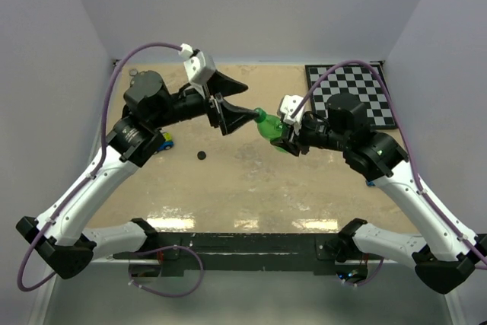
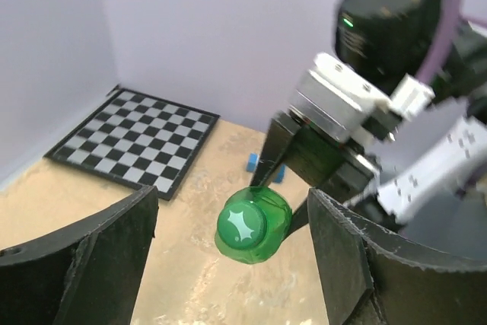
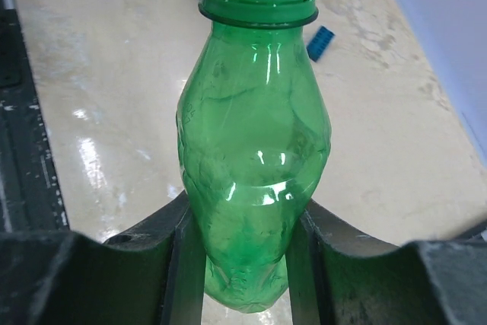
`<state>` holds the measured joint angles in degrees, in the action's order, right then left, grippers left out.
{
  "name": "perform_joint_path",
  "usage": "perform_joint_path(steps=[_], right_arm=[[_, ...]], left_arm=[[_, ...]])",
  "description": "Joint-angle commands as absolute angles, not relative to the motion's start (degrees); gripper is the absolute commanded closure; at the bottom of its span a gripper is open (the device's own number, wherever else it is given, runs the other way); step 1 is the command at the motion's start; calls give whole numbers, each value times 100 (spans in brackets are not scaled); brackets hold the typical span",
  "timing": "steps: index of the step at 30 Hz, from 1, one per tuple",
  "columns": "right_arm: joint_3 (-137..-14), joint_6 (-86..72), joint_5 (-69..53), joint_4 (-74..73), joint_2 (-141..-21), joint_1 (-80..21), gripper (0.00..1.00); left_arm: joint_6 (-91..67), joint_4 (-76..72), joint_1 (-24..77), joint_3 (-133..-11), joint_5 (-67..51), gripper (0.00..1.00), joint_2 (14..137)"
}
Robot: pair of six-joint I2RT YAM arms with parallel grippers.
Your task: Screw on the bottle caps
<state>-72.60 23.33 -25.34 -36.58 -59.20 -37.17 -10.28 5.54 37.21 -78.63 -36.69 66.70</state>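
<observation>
From above, both arms bend inward and meet over the tabletop (image 1: 251, 180). The right tool (image 1: 283, 140) holds the green bottle (image 1: 272, 130) aloft, neck pointing left at the left tool (image 1: 248, 116). The black cap (image 1: 202, 155) lies on the tabletop, nearer. Left wrist: that tool's fingers (image 2: 114, 249) stand spread either side of the green cap (image 2: 242, 224), not touching. Right wrist: fingers (image 3: 144, 264) pinch the bottle's lower body, cap on its neck.

Left pincer (image 1: 249, 101), fingers spread, faces the capped end of the green bottle (image 1: 272, 130); right pincer (image 1: 284, 142) clamps and blocks its base. Free tabletop (image 1: 251, 188) below; black cap (image 1: 202, 155) well apart.
</observation>
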Motion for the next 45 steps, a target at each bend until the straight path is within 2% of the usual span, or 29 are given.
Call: perform_joint_path(steps=[1, 6, 14, 24, 37, 43, 45], right_arm=[[-7216, 2153, -1311, -3156, -5836, -3744, 100], [-7233, 2276, -572, -3181, -5959, -3858, 100], [-7216, 2540, -9, -3322, -6108, -4227, 100], [-7066, 2619, 114, -3296, -6003, -4245, 100], [-7093, 2672, 176, -3322, -6038, -4333, 100], [-7084, 2672, 211, -3331, -6029, -4351, 100], [-7075, 2672, 211, -3331, -6056, -4359, 100]], left_arm=[[-2880, 974, 3849, -7866, -1637, 16, 6565], [-3901, 1423, 4253, -8015, -976, 17, 6811], [-4017, 2644, 4307, -9148, -1028, 22, 7663], [-3990, 3217, 4052, -9457, -1538, 40, 7796], [-4087, 2979, 4043, -9413, -1942, 42, 7989], [-4087, 2944, 4043, -9387, -1986, 53, 7998], [-4061, 2944, 4043, -9395, -2004, 63, 7998]])
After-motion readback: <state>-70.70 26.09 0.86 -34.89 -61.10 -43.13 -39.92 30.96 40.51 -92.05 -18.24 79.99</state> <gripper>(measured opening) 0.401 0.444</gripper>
